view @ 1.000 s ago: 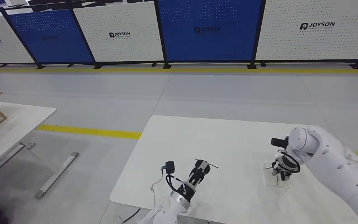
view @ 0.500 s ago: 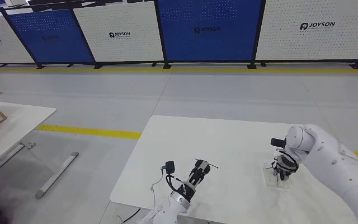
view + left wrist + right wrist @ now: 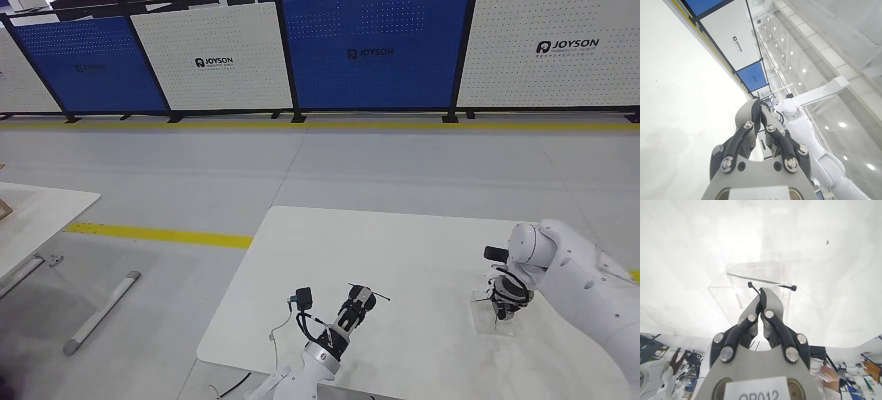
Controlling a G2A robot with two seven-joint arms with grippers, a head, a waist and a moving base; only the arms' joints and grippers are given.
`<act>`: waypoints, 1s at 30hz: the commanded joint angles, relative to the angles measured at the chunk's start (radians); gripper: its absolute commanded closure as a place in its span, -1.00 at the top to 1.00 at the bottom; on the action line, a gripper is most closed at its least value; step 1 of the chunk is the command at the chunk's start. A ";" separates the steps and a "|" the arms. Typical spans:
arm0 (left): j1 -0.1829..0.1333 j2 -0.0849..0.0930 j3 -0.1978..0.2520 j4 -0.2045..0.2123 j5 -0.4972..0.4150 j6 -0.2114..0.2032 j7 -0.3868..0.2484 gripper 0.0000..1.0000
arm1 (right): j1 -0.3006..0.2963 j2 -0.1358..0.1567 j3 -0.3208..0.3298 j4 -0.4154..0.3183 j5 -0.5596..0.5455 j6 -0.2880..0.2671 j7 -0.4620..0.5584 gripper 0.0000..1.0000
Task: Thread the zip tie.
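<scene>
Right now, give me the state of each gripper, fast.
Left gripper: jaws closed on a thin black zip tie.
Right gripper: jaws closed on a second zip tie above the clear box.

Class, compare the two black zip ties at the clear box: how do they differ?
The gripped zip tie is pinched in the right gripper, only its head end showing; the loose zip tie lies free across the top of the clear box, its whole strap visible. Both are black with a square head.
</scene>
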 commanded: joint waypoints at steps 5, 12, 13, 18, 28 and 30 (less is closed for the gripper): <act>0.000 0.000 0.000 0.000 0.000 0.000 0.000 -1.00 | 0.000 -0.002 -0.012 -0.033 -0.024 0.000 0.000 -1.00; 0.000 0.000 0.000 0.000 0.000 0.000 0.000 -1.00 | -0.006 0.018 -0.014 -0.090 -0.061 0.000 0.000 -1.00; 0.000 0.000 0.000 0.000 0.000 0.000 0.000 -1.00 | -0.007 0.022 -0.013 -0.098 -0.065 0.000 0.000 -1.00; 0.000 0.000 0.000 0.000 0.000 0.000 0.000 -1.00 | -0.017 0.047 0.000 -0.146 -0.076 0.000 0.000 -1.00; 0.000 0.000 0.000 0.000 0.000 0.000 0.000 -1.00 | -0.048 0.118 0.059 -0.252 -0.077 0.000 0.000 -1.00; 0.000 0.000 0.000 0.000 0.000 0.000 0.000 -1.00 | -0.056 0.131 0.073 -0.270 -0.078 0.000 0.000 -1.00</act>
